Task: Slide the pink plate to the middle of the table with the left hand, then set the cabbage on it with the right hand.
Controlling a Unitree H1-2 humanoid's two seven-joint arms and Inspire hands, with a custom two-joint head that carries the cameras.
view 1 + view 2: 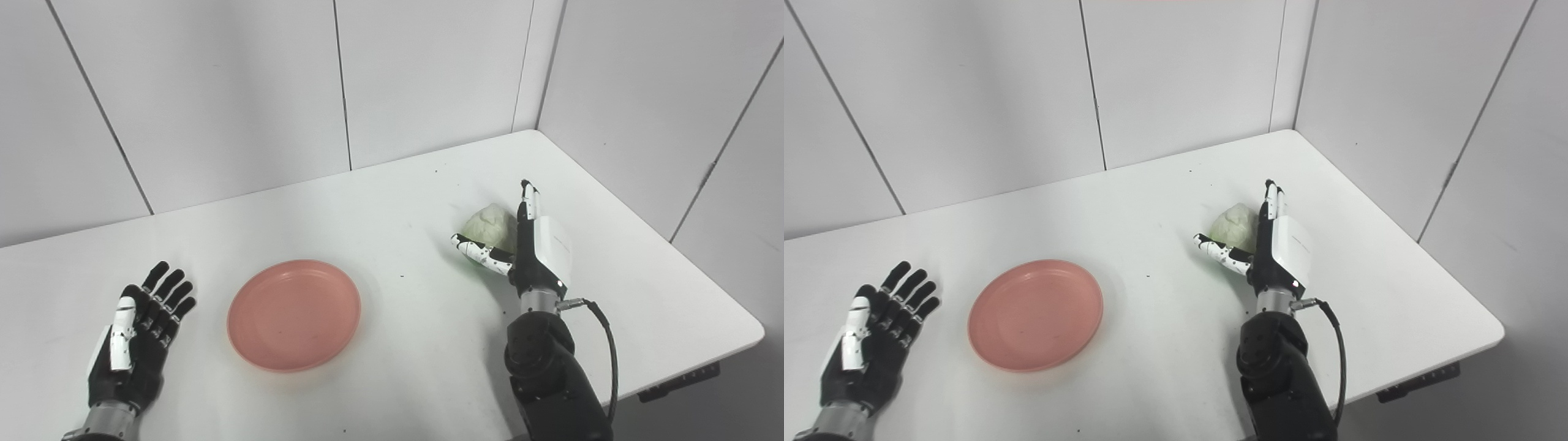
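The pink plate lies flat on the white table, left of its middle. The pale green cabbage sits on the table to the right of the plate. My right hand is open right beside the cabbage, palm against its right side, thumb reaching across its front, fingers pointing forward. It does not grip the cabbage. My left hand is open and empty, palm up, fingers spread, on the near left of the table, apart from the plate's left rim.
White wall panels stand close behind the table and along its right side. The table's right edge and rounded near-right corner lie close to my right arm. A black cable loops from the right wrist.
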